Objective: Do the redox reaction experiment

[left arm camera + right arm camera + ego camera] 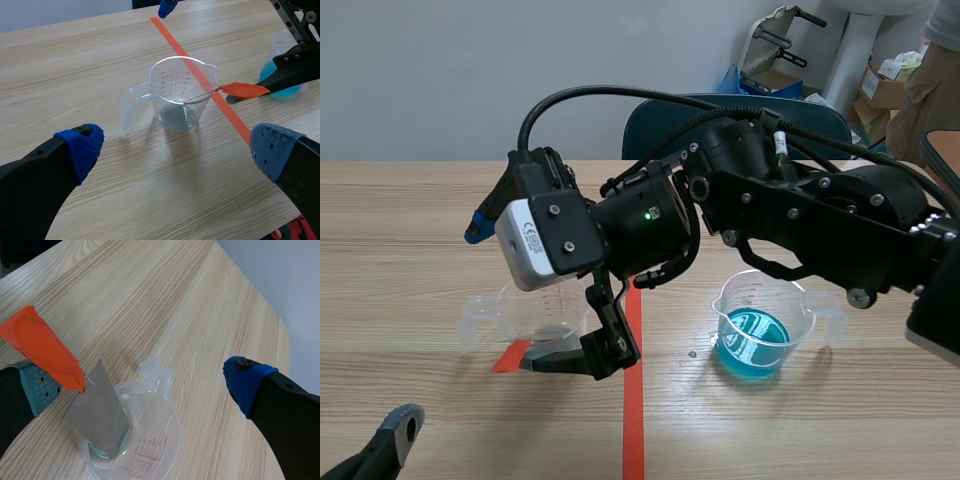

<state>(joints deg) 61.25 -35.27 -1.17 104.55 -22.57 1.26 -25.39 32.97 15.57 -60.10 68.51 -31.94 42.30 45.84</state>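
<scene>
A clear measuring cup (525,315) with a little liquid stands left of the orange-red tape line. A thin metal sheet (100,410) leans inside it, its orange tape tab (42,347) resting against one pad of my right gripper (140,382). That gripper (515,295) reaches in from the right and straddles the cup, open, fingers wide apart. In the left wrist view the cup (180,95) stands ahead of my open left gripper (177,147), with the tab (245,90) beside its rim. A second cup (755,335) holds blue liquid, right of the line.
The tape line (632,400) runs toward the near edge between the cups. One finger of my left arm (400,430) lies low at the near left. Behind the table stand a blue chair (665,120) and cardboard boxes (885,85).
</scene>
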